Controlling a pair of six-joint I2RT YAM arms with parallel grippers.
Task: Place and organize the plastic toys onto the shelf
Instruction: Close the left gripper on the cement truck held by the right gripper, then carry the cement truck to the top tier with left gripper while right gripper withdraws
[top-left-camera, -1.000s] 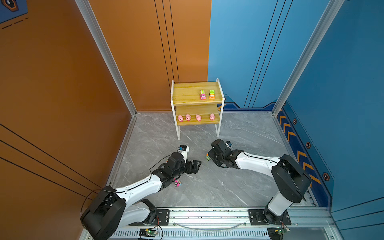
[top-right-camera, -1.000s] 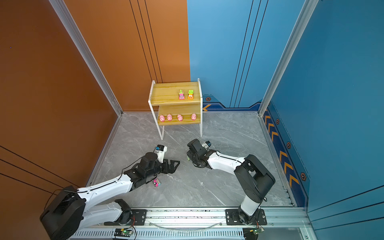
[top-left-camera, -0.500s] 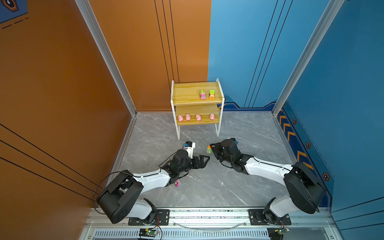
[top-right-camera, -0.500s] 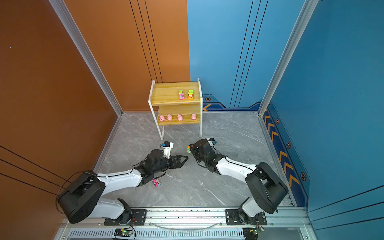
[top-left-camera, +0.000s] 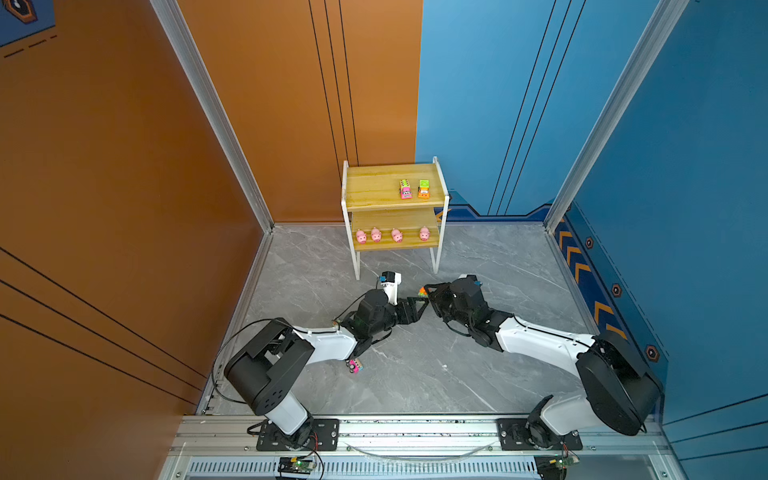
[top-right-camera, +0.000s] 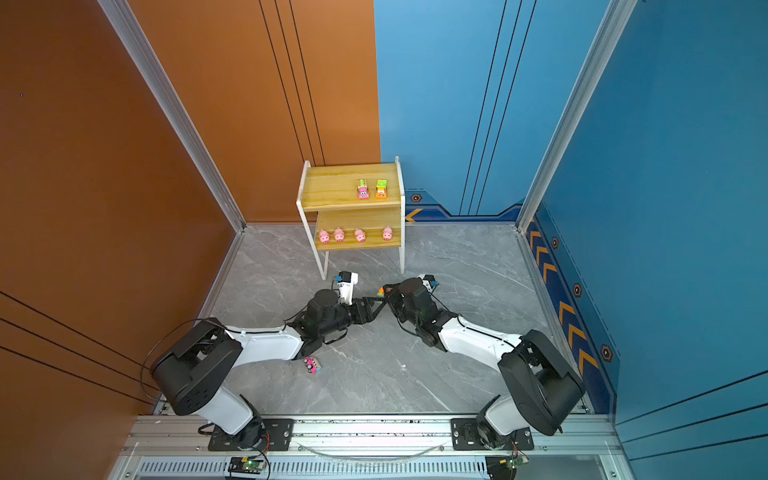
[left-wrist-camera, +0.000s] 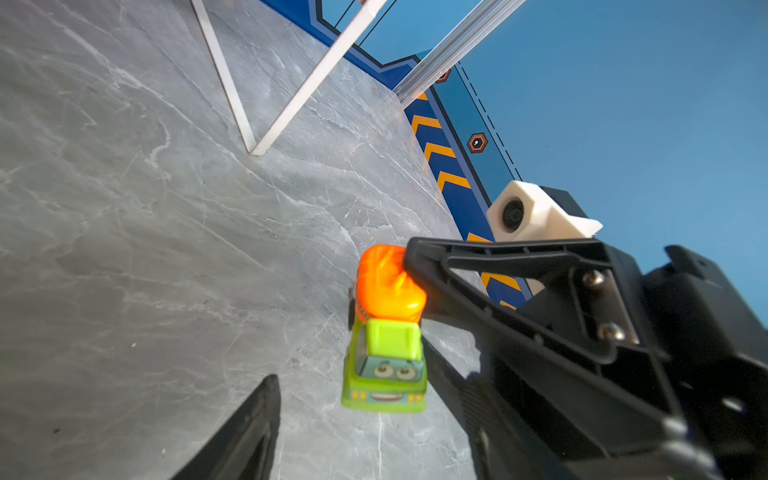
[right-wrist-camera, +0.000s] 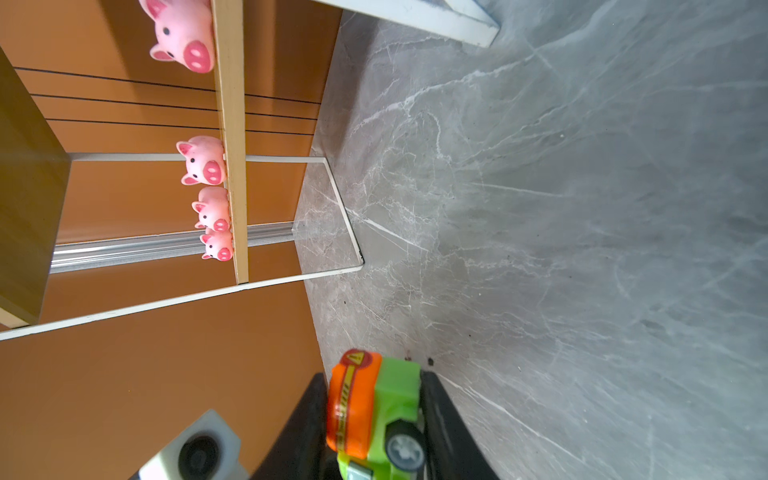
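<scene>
A green toy truck with an orange drum hangs well above the floor in front of the shelf. My right gripper is shut on this truck, one finger pressing the drum. My left gripper is open and straddles the truck's cab, with a clear gap on one side. In both top views the two grippers meet tip to tip. A pink toy vehicle lies on the floor beside the left forearm.
Two vehicles stand on the shelf's top board. Several pink pigs line the lower board. A white shelf leg stands on the grey floor just beyond the grippers.
The left gripper has reached forward to the truck and its jaws have narrowed around it. The right gripper has brought the truck up toward the shelf and the left gripper.
</scene>
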